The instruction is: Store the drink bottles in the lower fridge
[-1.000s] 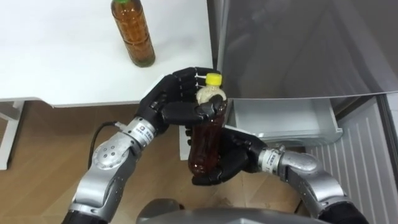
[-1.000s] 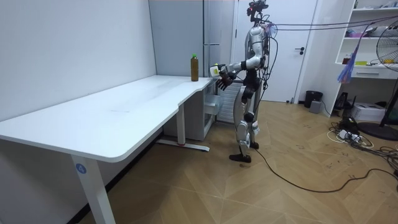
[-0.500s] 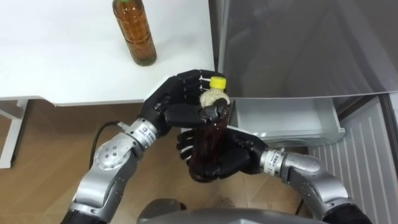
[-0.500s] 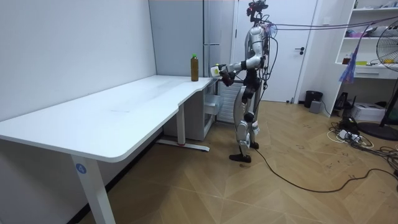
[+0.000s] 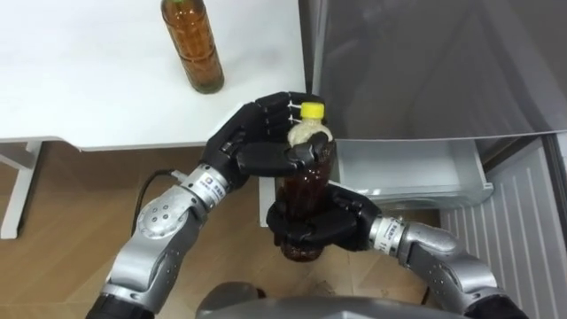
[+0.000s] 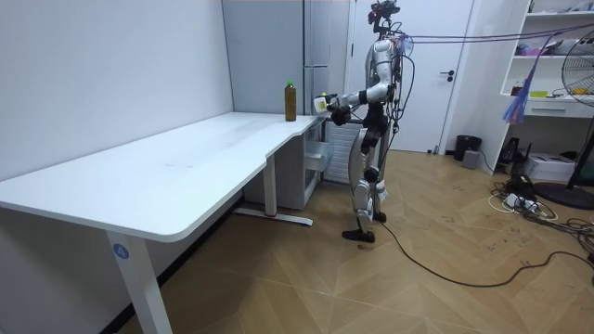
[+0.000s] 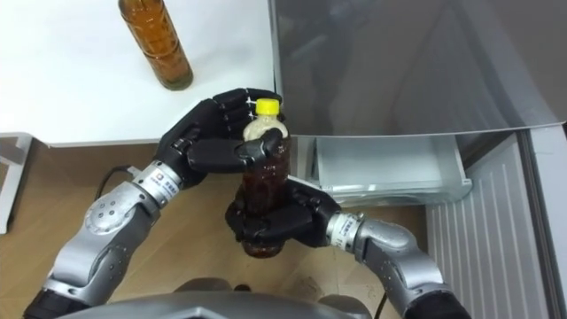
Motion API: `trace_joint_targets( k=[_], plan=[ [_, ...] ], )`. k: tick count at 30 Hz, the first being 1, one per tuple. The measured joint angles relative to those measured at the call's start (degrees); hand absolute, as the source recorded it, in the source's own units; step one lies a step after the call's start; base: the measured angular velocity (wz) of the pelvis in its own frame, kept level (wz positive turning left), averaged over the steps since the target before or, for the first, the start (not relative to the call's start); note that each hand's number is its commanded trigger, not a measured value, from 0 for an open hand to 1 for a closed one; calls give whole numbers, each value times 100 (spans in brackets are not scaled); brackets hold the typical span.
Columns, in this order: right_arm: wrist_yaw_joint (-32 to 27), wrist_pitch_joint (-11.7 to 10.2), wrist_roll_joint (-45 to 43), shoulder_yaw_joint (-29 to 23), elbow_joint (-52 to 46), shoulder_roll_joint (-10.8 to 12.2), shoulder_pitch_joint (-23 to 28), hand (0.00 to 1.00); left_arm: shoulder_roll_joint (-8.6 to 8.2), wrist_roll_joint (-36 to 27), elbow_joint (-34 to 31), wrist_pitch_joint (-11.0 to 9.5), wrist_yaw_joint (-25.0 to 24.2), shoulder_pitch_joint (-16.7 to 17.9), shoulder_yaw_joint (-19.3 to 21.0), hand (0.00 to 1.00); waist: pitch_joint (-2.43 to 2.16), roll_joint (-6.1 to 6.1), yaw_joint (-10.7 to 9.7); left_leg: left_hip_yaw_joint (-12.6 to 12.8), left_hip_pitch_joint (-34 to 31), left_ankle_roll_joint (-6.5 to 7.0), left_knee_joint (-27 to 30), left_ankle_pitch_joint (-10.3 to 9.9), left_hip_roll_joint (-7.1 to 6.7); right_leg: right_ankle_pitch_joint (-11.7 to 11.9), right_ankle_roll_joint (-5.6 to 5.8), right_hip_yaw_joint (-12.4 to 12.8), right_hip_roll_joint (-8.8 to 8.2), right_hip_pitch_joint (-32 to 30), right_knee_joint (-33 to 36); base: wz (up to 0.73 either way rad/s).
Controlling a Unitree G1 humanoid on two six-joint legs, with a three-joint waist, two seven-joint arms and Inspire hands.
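Standing upright mid-frame, the tea bottle (image 5: 309,183) is gripped at its neck by the left robot hand (image 5: 252,142), lower by the right robot hand (image 5: 317,227); the open fridge drawer (image 5: 403,167) lies to its right.

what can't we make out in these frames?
- yellow-capped bottle: in the eye views its neck is covered by the left hand and its lower body by the right hand.
- second bottle: its top is cut off by the eye views' upper edge.
- open white drawer: its back is hidden under the grey fridge door.
- room view: the hands are too small to read the grip.
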Motion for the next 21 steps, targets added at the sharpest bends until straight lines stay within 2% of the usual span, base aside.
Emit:
trace_joint_targets(
  k=[4,8,12,21],
  plan=[
    [-8,0,27,-4,6,-19,17,100,3,-32,58,-42,0,1,-22,0,3,3,-2,0,-4,0,-10,0,1,0,0,-8,0,-2,-5,0],
    [-80,-3,24,25,7,-125,37,100,126,-224,61,-43,4,1,-114,0,3,6,1,0,-2,0,-30,0,0,0,0,-14,0,-7,-7,0],
    [-136,-3,24,118,7,-215,46,100,167,-239,54,-59,5,0,-237,0,0,9,1,0,5,-1,-38,0,-1,0,0,-13,0,-8,-9,0],
    [-191,-9,29,180,7,-233,44,100,202,-238,52,-102,118,-5,-327,0,0,10,-3,0,-3,-1,-19,0,0,0,0,-17,0,-7,-5,0]
  ],
)
